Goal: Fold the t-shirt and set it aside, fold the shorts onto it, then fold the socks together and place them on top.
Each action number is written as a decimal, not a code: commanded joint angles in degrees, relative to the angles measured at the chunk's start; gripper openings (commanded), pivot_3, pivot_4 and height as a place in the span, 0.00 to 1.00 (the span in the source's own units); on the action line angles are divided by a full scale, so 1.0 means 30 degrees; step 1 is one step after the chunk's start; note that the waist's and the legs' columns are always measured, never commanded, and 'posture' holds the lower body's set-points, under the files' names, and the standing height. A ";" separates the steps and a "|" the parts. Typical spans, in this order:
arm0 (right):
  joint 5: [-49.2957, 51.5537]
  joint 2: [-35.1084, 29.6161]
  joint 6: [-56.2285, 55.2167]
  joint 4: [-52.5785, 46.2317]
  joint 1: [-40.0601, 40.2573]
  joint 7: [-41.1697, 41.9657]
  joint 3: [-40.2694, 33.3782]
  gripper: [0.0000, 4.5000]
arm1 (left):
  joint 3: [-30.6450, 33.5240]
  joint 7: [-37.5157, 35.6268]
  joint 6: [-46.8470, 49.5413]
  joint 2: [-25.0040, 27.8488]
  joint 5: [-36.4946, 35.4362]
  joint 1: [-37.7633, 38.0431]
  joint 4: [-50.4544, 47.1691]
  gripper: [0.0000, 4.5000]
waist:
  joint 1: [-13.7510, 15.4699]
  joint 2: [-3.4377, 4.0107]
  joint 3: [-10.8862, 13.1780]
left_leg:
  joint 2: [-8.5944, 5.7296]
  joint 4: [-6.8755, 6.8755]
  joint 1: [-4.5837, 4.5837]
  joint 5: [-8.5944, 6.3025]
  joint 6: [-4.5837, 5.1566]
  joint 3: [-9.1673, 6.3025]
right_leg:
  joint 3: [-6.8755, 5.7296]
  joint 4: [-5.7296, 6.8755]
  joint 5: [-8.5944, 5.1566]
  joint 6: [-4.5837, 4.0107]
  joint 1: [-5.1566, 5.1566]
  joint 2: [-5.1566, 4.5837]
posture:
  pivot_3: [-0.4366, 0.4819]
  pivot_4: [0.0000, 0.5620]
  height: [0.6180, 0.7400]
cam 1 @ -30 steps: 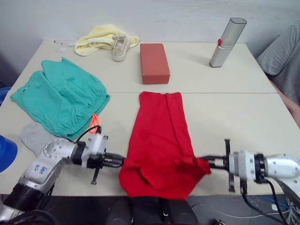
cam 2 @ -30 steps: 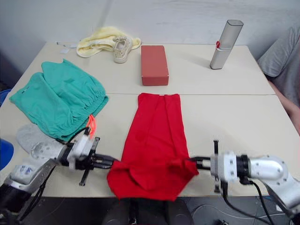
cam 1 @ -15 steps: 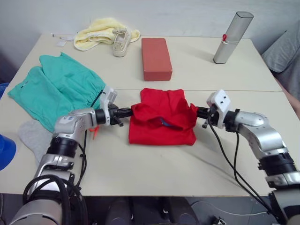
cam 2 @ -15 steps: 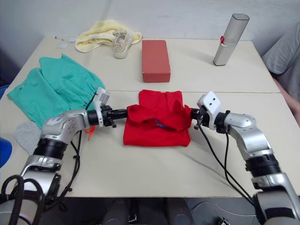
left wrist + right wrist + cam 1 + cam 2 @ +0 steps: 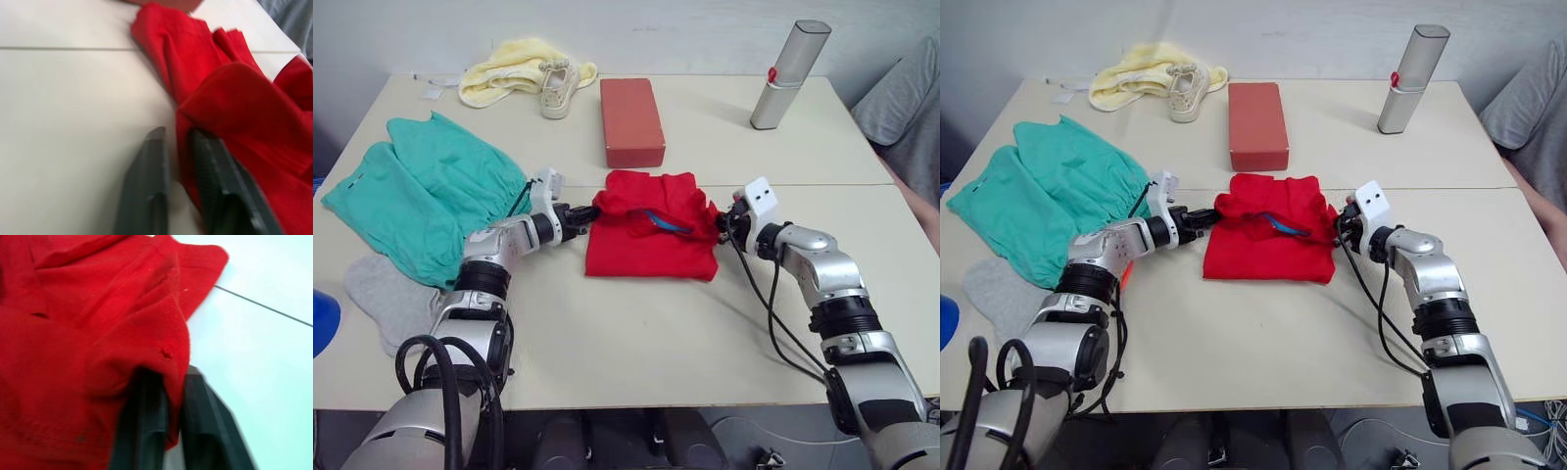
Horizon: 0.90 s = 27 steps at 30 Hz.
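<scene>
The bright red cotton t-shirt (image 5: 651, 237) lies folded in half at the middle of the pale tabletop (image 5: 636, 333), just in front of a red rectangular box (image 5: 631, 121). To finish this fold well, both corners should be lowered together onto the far edge and lined up squarely before either is let go — the top layer looks bunched near the blue collar band, so it needs a flattening pull outward first.

The left gripper (image 5: 584, 212) is opening at the shirt's left folded corner, fingers letting go of the cloth. The right gripper (image 5: 723, 221) clamps the right corner, red fabric draped over its fingers (image 5: 146, 416). The shirt spans between the two.

The teal-green gathered shorts (image 5: 421, 196) lie spread well to the left; a light grey knit sock (image 5: 386, 299) rests just in front of them — both untouched.
</scene>
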 commanded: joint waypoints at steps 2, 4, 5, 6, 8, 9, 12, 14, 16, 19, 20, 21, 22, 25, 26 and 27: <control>0.0125 -0.0601 -0.0283 -0.1105 0.0125 -0.0340 -0.1718 0.46 | 0.0855 0.0221 -0.0979 0.0377 0.0209 0.0638 -0.1986 0.57 | -0.0003 0.0006 0.0003 | 0.0000 -0.0001 0.0000 0.0000 -0.0002 0.0000 | 0.0001 0.0000 0.0000 0.0000 0.0000 0.0000 | 0.48 0.27 1.00; 0.0172 -0.1096 -0.0547 -0.1868 0.0642 -0.0110 -0.2292 0.61 | 0.0740 -0.0213 -0.1633 0.0632 0.0381 0.1571 -0.3816 0.70 | 0.0014 0.0015 0.0008 | 0.0000 -0.0011 -0.0001 -0.0001 -0.0004 0.0002 | 0.0002 -0.0001 0.0000 0.0000 -0.0003 -0.0001 | 0.48 0.27 1.00; 0.0255 -0.1292 -0.0702 -0.2301 0.0894 -0.0015 -0.2549 0.68 | 0.0689 -0.0406 -0.1815 0.0771 0.0408 0.2024 -0.4705 0.71 | 0.0009 0.0015 0.0009 | 0.0000 -0.0017 -0.0005 0.0000 -0.0007 -0.0001 | 0.0001 -0.0007 0.0000 0.0000 -0.0004 -0.0002 | 0.48 0.27 1.00; 0.0395 -0.1609 -0.0623 -0.2970 0.1276 0.0401 -0.2713 0.77 | 0.0605 -0.0664 -0.2115 0.1002 0.0485 0.2581 -0.5767 0.71 | 0.0019 0.0019 0.0011 | 0.0002 -0.0023 -0.0005 -0.0001 -0.0010 -0.0001 | 0.0007 -0.0012 0.0000 -0.0001 -0.0004 0.0000 | 0.48 0.27 1.00; 0.0428 -0.2517 -0.1526 -0.4728 0.2415 0.1888 -0.2749 0.92 | 0.0112 -0.1548 -0.2926 0.1753 0.0928 0.3861 -0.8171 0.80 | 0.0030 0.0023 0.0014 | 0.0002 -0.0024 -0.0007 0.0000 -0.0013 -0.0004 | 0.0008 -0.0013 0.0000 -0.0001 -0.0005 0.0000 | 0.48 0.27 1.00; 0.0459 -0.2797 -0.1716 -0.5317 0.2814 0.2430 -0.2750 1.00 | -0.0086 -0.1947 -0.3219 0.2000 0.1068 0.4311 -0.9033 0.85 | 0.0032 0.0030 0.0018 | 0.0003 -0.0030 -0.0008 0.0001 -0.0015 -0.0003 | 0.0013 -0.0022 -0.0001 -0.0001 -0.0005 0.0003 | 0.48 0.27 1.00; 0.0994 -0.3699 -0.3715 -0.7842 0.4561 0.5034 -0.2728 1.00 | -0.0107 -0.3509 -0.5396 0.2778 0.1190 0.5868 -1.1231 1.00 | 0.0055 0.0032 0.0019 | 0.0001 -0.0021 0.0000 0.0001 -0.0024 -0.0002 | 0.0005 -0.0021 -0.0001 -0.0001 0.0003 0.0009 | 0.48 0.27 1.00; 0.1487 -0.4249 -0.4460 -0.9862 0.5926 0.6880 -0.2362 1.00 | 0.0129 -0.5032 -0.6522 0.3284 0.0725 0.6976 -1.2467 1.00 | 0.0094 0.0038 0.0022 | 0.0000 -0.0013 0.0018 0.0002 -0.0026 -0.0006 | 0.0004 -0.0021 0.0001 0.0003 0.0026 0.0016 | 0.48 0.27 1.00; 0.1459 -0.4534 -0.4749 -1.1139 0.6810 0.7866 -0.1807 1.00 | 0.0251 -0.6460 -0.7279 0.3699 0.0324 0.7810 -1.3100 1.00 | 0.0087 0.0041 0.0023 | 0.0006 -0.0022 0.0039 -0.0002 -0.0033 -0.0029 | 0.0002 -0.0050 0.0001 0.0003 0.0064 0.0025 | 0.48 0.27 1.00; 0.0561 -0.4271 -0.5317 -1.2703 0.7761 0.8378 -0.0136 1.00 | -0.0231 -0.9821 -0.9527 0.4981 0.0388 0.9696 -1.3808 1.00 | 0.0032 0.0041 0.0023 | 0.0010 -0.0015 0.0063 -0.0002 -0.0032 -0.0034 | 0.0008 -0.0056 0.0002 0.0003 0.0090 0.0028 | 0.48 0.27 1.00; 0.0375 -0.4038 -0.5109 -1.2819 0.7767 0.8110 0.0185 1.00 | -0.0288 -1.0369 -0.9874 0.5138 0.0339 0.9978 -1.3836 1.00 | 0.0028 0.0042 0.0024 | 0.0011 -0.0018 0.0072 -0.0002 -0.0032 -0.0035 | 0.0009 -0.0058 0.0001 0.0001 0.0094 0.0028 | 0.48 0.27 1.00; -0.0727 -0.3180 -0.5634 -1.2544 0.7575 0.7490 0.1358 1.00 | -0.0295 -1.1198 -1.0602 0.5389 0.0302 1.0606 -1.3856 1.00 | 0.0064 0.0043 0.0025 | 0.0011 -0.0018 0.0070 -0.0002 -0.0031 -0.0036 | 0.0014 -0.0057 0.0001 -0.0001 0.0092 0.0027 | 0.48 0.27 1.00; -0.1760 -0.2394 -0.5970 -1.2070 0.7264 0.6762 0.2282 1.00 | -0.0372 -1.2032 -1.1287 0.5636 0.0344 1.1074 -1.3788 1.00 | 0.0030 0.0030 0.0018 | 0.0006 -0.0013 0.0066 0.0000 -0.0027 -0.0041 | 0.0016 -0.0057 0.0000 -0.0001 0.0093 0.0020 | 0.48 0.27 1.00; -0.3803 -0.1098 -0.6665 -1.0561 0.6442 0.5621 0.3619 1.00 | -0.0466 -1.3440 -1.2580 0.5975 0.0392 1.1720 -1.3580 1.00 | 0.0037 0.0044 0.0027 | 0.0005 -0.0010 0.0062 -0.0001 -0.0026 -0.0047 | 0.0022 -0.0059 -0.0002 -0.0011 0.0093 0.0019 | 0.48 0.27 1.00; -0.4308 -0.0891 -0.6859 -0.9995 0.6207 0.5372 0.3870 1.00 | -0.0434 -1.3697 -1.2752 0.6001 0.0298 1.1852 -1.3631 1.00 | 0.0114 0.0047 0.0028 | 0.0003 -0.0010 0.0054 -0.0001 -0.0024 -0.0047 | 0.0022 -0.0062 -0.0001 -0.0011 0.0089 0.0018 | 0.48 0.27 1.00; -0.4797 -0.0692 -0.7114 -0.9349 0.5927 0.5005 0.4053 1.00 | -0.0403 -1.3870 -1.2701 0.6036 0.0149 1.1980 -1.3739 1.00 | 0.0176 0.0049 0.0030 | -0.0008 -0.0009 0.0041 0.0000 -0.0016 -0.0054 | 0.0020 -0.0072 -0.0001 -0.0011 0.0087 0.0006 | 0.48 0.27 1.00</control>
